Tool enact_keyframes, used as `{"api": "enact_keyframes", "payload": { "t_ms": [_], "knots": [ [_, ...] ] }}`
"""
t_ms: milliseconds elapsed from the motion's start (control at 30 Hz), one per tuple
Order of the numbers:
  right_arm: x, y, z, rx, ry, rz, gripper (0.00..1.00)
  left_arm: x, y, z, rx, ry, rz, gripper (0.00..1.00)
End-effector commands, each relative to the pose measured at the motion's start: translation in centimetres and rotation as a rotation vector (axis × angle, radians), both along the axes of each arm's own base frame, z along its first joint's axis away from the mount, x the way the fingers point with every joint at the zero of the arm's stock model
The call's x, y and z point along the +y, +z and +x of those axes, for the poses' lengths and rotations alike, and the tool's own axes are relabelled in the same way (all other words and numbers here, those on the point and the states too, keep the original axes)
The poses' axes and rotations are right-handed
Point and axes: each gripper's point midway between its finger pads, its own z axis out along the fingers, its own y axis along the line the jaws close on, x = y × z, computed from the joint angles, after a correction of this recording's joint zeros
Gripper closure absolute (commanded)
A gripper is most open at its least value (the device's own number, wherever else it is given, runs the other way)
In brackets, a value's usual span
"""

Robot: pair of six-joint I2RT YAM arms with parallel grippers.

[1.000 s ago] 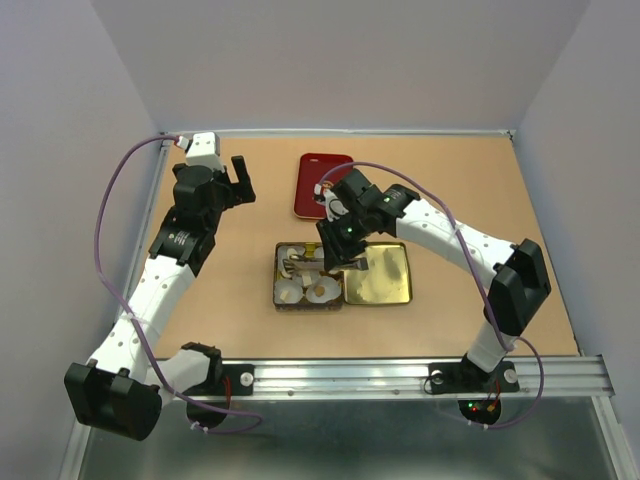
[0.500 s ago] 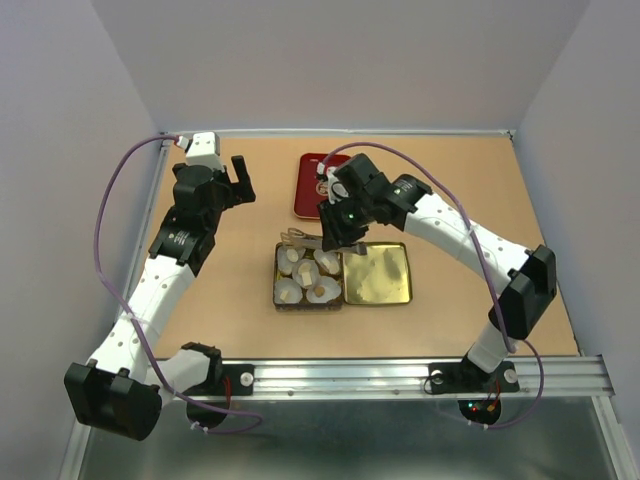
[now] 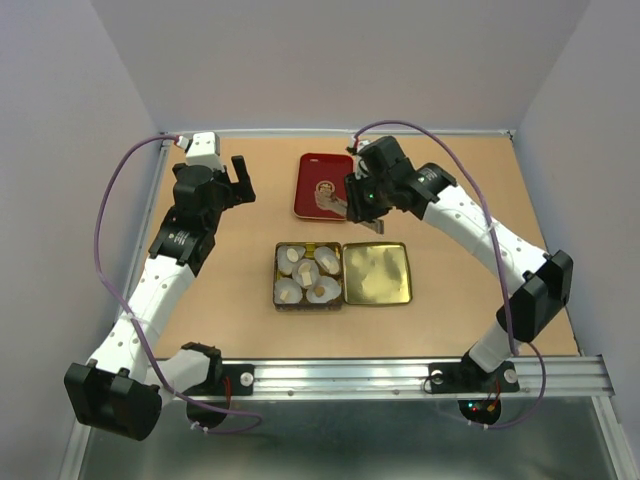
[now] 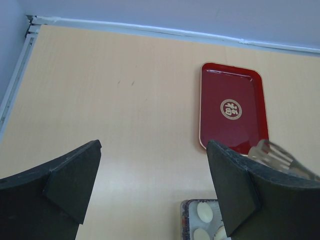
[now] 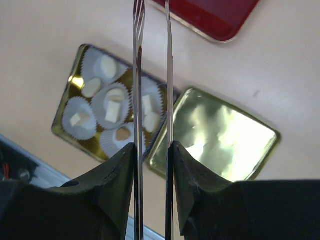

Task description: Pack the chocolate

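Right arm [image 3: 465, 215] has left the tin [image 3: 275, 278], jaws pinching tweezers [image 5: 168, 75]

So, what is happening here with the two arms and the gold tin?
The robot is packing chocolate into the gold tin. The right tool is shut on the tweezers and holds them up near the red tray. Whether their tips carry a piece, I cannot tell. The tin holds white paper cups with chocolate pieces inside, and its lid lies open beside it. The left tool is open, holds nothing, and hangs off to the left.
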Motion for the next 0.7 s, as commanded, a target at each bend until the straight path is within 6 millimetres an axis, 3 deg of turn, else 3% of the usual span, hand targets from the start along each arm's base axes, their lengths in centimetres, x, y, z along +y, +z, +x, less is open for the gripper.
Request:
{"api": "enact_keyframes", "payload": {
  "t_ms": [0,100,200,300,333,433,533,667],
  "knots": [
    [-4.5,2.6,4.7,-0.155,-0.166,-0.013,0.60,-0.1,3.0,0.0,-0.078,-0.002,-0.008,0.01],
    [-8.3,1.9,6.8,-0.182,-0.284,-0.070,0.60,-0.1,3.1,0.0,-0.081,0.000,-0.009,0.01],
    [-12.0,-0.2,7.7,-0.164,-0.377,-0.148,0.60,0.0,3.2,-0.1,-0.084,0.003,-0.009,0.01],
    [-14.0,-1.4,8.3,-0.160,-0.427,-0.163,0.60,0.0,3.2,-0.1,-0.084,0.000,-0.010,0.01],
    [-15.3,-2.6,8.4,-0.141,-0.450,-0.182,0.60,0.0,3.2,-0.1,-0.084,0.000,-0.010,0.01],
    [-16.5,-4.1,9.0,-0.141,-0.481,-0.194,0.60,0.0,3.2,-0.1,-0.084,0.000,-0.010,0.01],
    [-16.6,-6.7,9.2,-0.131,-0.488,-0.203,0.60,0.0,3.2,-0.1,-0.084,0.000,-0.011,0.01],
    [-16.5,-8.2,9.5,-0.129,-0.499,-0.198,0.60,0.0,3.1,0.0,-0.081,0.003,-0.010,0.01]
  ]
}}
